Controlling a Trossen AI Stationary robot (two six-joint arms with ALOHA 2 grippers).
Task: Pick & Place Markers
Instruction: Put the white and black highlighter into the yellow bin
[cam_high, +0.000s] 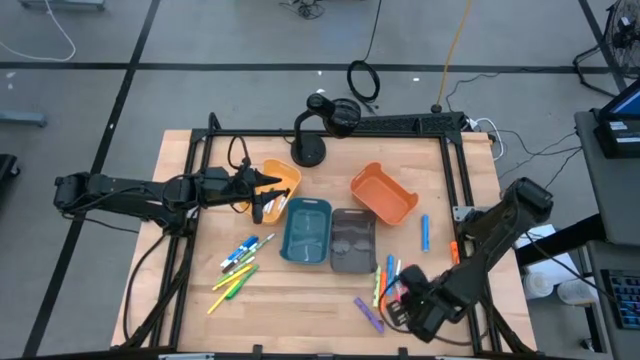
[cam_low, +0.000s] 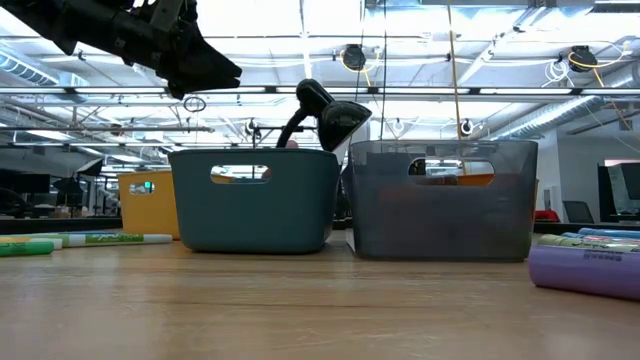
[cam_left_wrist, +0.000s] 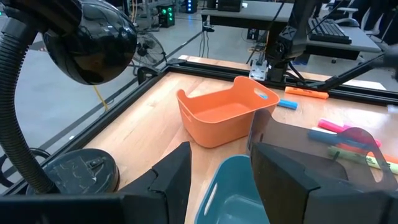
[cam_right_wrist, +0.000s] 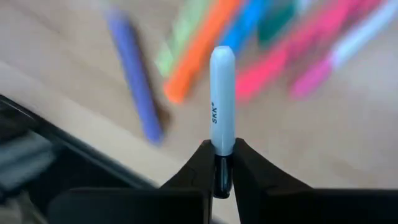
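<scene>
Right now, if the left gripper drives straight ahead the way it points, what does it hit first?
Probably the orange bin, ahead of the open left gripper; the teal bin sits below its path. Depth is uncertain.

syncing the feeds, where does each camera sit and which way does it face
high: above the table, looking straight down; both arms, left claw, right claw.
low: table height, looking level at the teal bin and grey bin; one arm overhead.
left wrist: over the teal bin, facing the orange bin; open fingers.
right wrist: facing markers on the table; claw shut on a pale blue marker.
shared: high and left wrist both show the lamp.
</scene>
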